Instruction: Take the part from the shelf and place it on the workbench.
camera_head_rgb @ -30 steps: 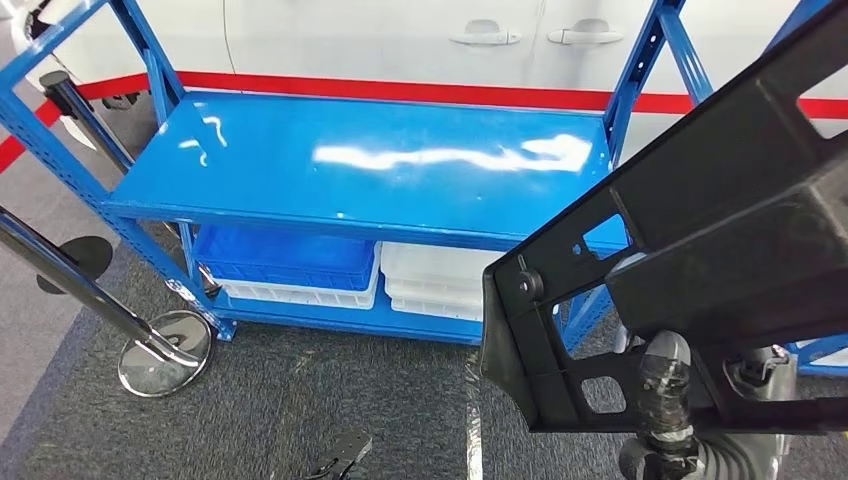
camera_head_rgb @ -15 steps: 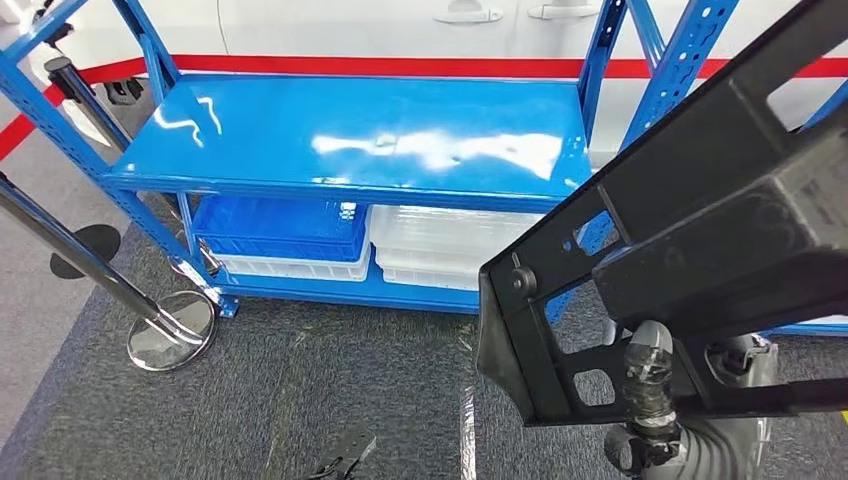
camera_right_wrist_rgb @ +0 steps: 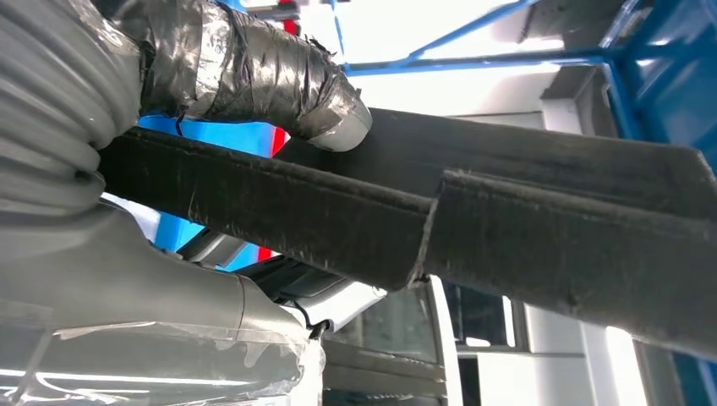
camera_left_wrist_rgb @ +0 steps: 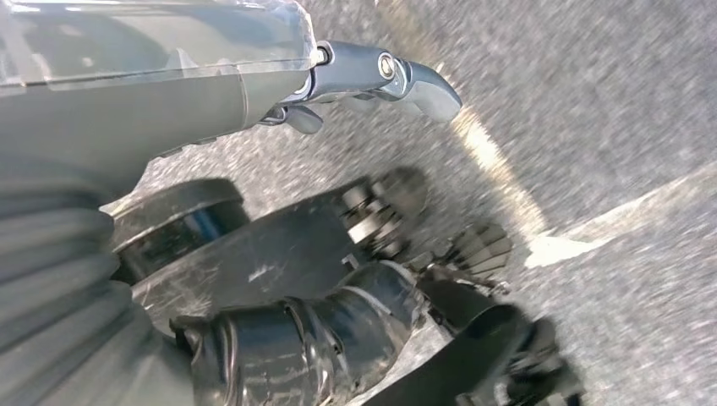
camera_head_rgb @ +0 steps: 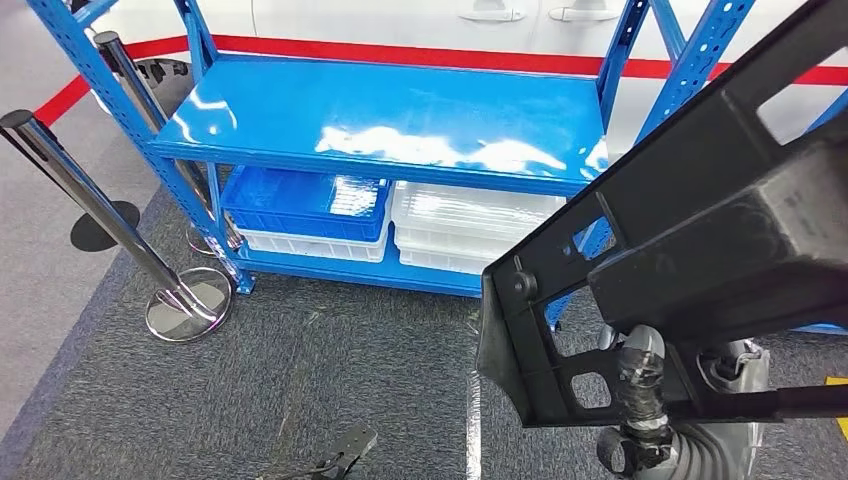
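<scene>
Grey carpet (camera_head_rgb: 300, 370) covers the floor, with a blue steel rack (camera_head_rgb: 390, 110) standing against a white car carrying a red stripe. On the rack's lower shelf sit a blue crate (camera_head_rgb: 305, 200) and stacked white trays (camera_head_rgb: 470, 215). A chrome barrier post (camera_head_rgb: 100, 200) stands near the rack's left corner.

Change noted: over the last second the whole head view has shifted. The rack now sits higher and further right, and more carpet and post show at the left. This reads as camera movement, meaning the robot is turning or stepping, not the rack moving. The part's position in the view is almost unchanged, so it is travelling with the robot. Judgement: pickup is complete and the carry is under way. No worktop is in sight yet, so placement remains outstanding.

The part (camera_head_rgb: 700, 230), a long black bracket with cut-outs, runs diagonally from low centre to the upper right corner of the head view, held well clear of the rack. The right robot hand (camera_head_rgb: 645, 400) sits beneath its lower end. In the right wrist view the taped thumb (camera_right_wrist_rgb: 254, 76) presses on the part's upper face, so this robot hand grips the part.

The left robot hand (camera_left_wrist_rgb: 338, 279) hangs over the carpet with its fingers curled inward, holding nothing.
</scene>
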Motion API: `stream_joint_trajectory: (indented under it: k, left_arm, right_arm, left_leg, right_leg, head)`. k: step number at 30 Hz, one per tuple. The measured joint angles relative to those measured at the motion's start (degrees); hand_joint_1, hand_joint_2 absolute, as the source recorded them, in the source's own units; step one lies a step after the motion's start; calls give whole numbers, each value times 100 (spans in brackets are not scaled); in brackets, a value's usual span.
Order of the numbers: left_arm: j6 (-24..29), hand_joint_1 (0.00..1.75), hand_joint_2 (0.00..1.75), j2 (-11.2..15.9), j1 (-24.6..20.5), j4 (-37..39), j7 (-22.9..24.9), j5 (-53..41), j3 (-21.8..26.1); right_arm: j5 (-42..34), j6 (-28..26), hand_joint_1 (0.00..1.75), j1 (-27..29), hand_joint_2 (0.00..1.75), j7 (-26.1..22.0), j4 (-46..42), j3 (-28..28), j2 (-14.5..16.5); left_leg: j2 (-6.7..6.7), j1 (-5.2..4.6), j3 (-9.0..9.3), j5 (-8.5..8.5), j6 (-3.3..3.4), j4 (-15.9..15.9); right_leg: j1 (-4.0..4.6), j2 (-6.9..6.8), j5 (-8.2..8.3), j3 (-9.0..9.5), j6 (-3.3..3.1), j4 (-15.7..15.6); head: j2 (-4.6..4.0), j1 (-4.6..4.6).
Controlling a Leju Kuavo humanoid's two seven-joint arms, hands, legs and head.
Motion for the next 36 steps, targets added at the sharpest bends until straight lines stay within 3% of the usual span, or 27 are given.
stream_joint_trajectory:
  k: [1, 2, 3, 5, 7, 9, 11, 13, 15, 16, 17, 18, 20, 21, 22, 24, 25, 27, 29, 30, 31, 32, 33, 35, 36]
  left_arm:
    - [-21, 0, 175, 1, 9, 0, 15, -3, -2]
    - [-42, 0, 175, 2, 17, 0, 15, -3, -2]
    - [-65, 0, 175, 3, 22, 0, -1, -2, -2]
    - [-97, 0, 175, 4, 17, 0, -45, -3, -2]
    - [-110, 0, 175, 5, 6, 0, -58, -20, -3]
    - [-126, 0, 175, 20, 13, 1, -28, -51, -4]
    - [-132, 0, 175, 36, 25, 1, 17, -72, -8]
    - [-114, 0, 175, 38, 16, 0, 49, -85, -11]
    - [-95, 0, 175, 39, 11, 0, 61, -109, -11]
    - [-92, 0, 175, 40, 16, 0, 68, -119, -11]
    - [-91, 0, 175, 41, 23, 0, 76, -130, -11]
    - [-92, 0, 175, 42, 26, 0, 86, -137, -11]
    - [-95, 0, 175, 44, 10, 0, 110, -161, -11]
    - [-97, 0, 175, 45, -4, 0, 119, -172, -12]
    - [-98, 0, 175, 46, -13, 0, 126, -181, -12]
    - [-98, 0, 175, 51, -9, 0, 137, -186, -13]
    - [-98, 0, 175, 54, 1, 0, 139, -186, -13]
    - [-99, 0, 175, 55, 4, 0, 144, -187, -14]
    - [-103, 0, 175, 44, -15, 0, 149, -188, -15]
    - [-105, 0, 175, 37, -18, 0, 156, -188, -15]
    - [-106, 0, 175, 33, -10, 0, 163, -187, -15]
    - [-109, 0, 175, 31, 2, 0, 170, -190, -16]
    - [-118, 0, 175, 31, 14, 0, 175, -204, -17]
    - [-171, 0, 175, 34, 18, 0, 175, -248, -22]
    - [-208, 0, 175, 39, 13, 1, 176, -271, -25]
  right_arm:
    - [27, -2, 175, 8, 175, 8, 16, 0, 2]
    - [61, -3, 175, 13, 175, 16, 31, 0, 4]
    - [92, -3, 175, 15, 175, 25, 44, 0, 7]
    - [126, -4, 175, 20, 175, 30, 64, 0, 17]
    - [130, -5, 175, 41, 175, 30, 75, 0, 29]
    - [140, -5, 175, 56, 175, 36, 87, 0, 33]
    - [179, -5, 175, 50, 175, 57, 103, 0, 44]
    - [240, -5, 175, 47, 175, 104, 113, 0, 61]
    - [289, -5, 175, 54, 175, 151, 125, 0, 68]
    - [306, -5, 175, 57, 175, 169, 132, 0, 68]
    - [322, -5, 175, 57, 175, 192, 138, 0, 68]
    - [339, -5, 175, 55, 175, 217, 142, 0, 70]
    - [373, -5, 175, 51, 175, 263, 143, 0, 76]
    - [386, -5, 175, 49, 175, 275, 145, 0, 79]
    - [395, -5, 175, 48, 175, 289, 150, 0, 81]
    - [402, -5, 175, 46, 175, 315, 163, 0, 81]
    - [403, -5, 175, 42, 175, 326, 170, 0, 81]
    - [409, -6, 175, 37, 175, 330, 178, 0, 81]
    - [414, -7, 175, 48, 175, 331, 197, 0, 81]
    - [414, -8, 175, 55, 175, 334, 211, 0, 81]
    - [414, -8, 175, 61, 175, 336, 228, 0, 81]
    - [409, -8, 175, 62, 175, 336, 243, 0, 81]
    - [396, -8, 175, 58, 175, 333, 256, 0, 81]
    - [355, -8, 175, 33, 175, 291, 289, 2, 81]
    - [331, -8, 175, 14, 175, 245, 308, 3, 84]
  left_leg:
    - [-41, 2, -89, 33, -10, 47]
    - [-86, 8, -168, 56, -24, 98]
    - [-135, 17, -240, 69, -36, 156]
    - [-234, 24, -385, 75, -78, 290]
    - [-335, 32, -510, 102, -142, 381]
    - [-417, 42, -584, 141, -206, 403]
    - [-271, 34, -688, 31, -269, 566]
    - [-27, 40, -947, -295, -331, 1148]
    - [55, 56, -1234, -565, -363, 1825]
    - [67, 56, -1268, -567, -364, 1944]
    - [82, 53, -1191, -468, -352, 1846]
    - [125, 44, -1006, -292, -323, 1536]
    - [409, -21, -584, -18, -224, 744]
    - [539, -63, -457, 43, -172, 482]
    - [624, -102, -422, 48, -133, 358]
    - [533, -119, -425, 89, -83, 303]
    - [461, -101, -411, 128, -64, 254]
    - [317, -47, -369, 208, -13, 159]
    - [168, -22, -401, 247, 23, 145]
    - [84, -16, -419, 257, 35, 156]
    - [-1, -11, -433, 256, 33, 174]
    - [-88, -3, -446, 250, 23, 203]
    - [-177, 10, -458, 234, 2, 245]
    - [-345, 31, -523, 179, -69, 379]
    - [-427, 39, -581, 161, -105, 445]
  right_leg:
    - [-4, 1, -27, 54, 0, 81]
    - [-13, 10, 44, 215, -2, -58]
    - [-26, 49, 171, 461, -7, -378]
    - [-56, 268, 281, 882, -28, -1019]
    - [-56, 388, 259, 989, -60, -1238]
    - [-46, 264, 302, 962, -112, -1242]
    - [-57, 118, 342, 959, -179, -1272]
    - [-51, -38, 365, 953, -218, -1290]
    - [-31, -198, 369, 933, -227, -1286]
    - [-24, -274, 370, 926, -227, -1281]
    - [-16, -346, 370, 923, -227, -1277]
    - [-8, -414, 370, 926, -227, -1274]
    - [17, -539, 371, 938, -222, -1274]
    - [25, -598, 376, 939, -211, -1281]
    - [32, -660, 383, 939, -198, -1287]
    - [45, -780, 390, 953, -156, -1313]
    - [42, -733, 362, 956, -127, -1297]
    - [30, -431, 145, 853, -71, -1020]
    - [8, -113, -212, 558, -40, -340]
    - [3, -52, -330, 407, -28, -6]
    - [-4, -29, -344, 323, -14, 173]
    - [-17, -17, -243, 334, 1, 139]
    - [-39, 7, -53, 436, 18, -94]
    - [-99, 220, 275, 725, 52, -772]
    - [-122, 335, 327, 822, 49, -991]
  head:
    - [0, -1]
    - [0, 0]
    - [0, -1]
    - [0, -5]
    - [0, -9]
    - [0, -8]
    - [0, -39]
    - [0, -81]
    - [0, -92]
    - [0, -93]
    - [0, -92]
    - [0, -93]
    - [0, -89]
    - [0, -90]
    - [0, -89]
    - [0, -95]
    - [0, -91]
    - [0, -83]
    - [0, -73]
    - [0, -70]
    - [0, -69]
    - [0, -70]
    - [0, -71]
    - [0, -63]
    - [0, -61]
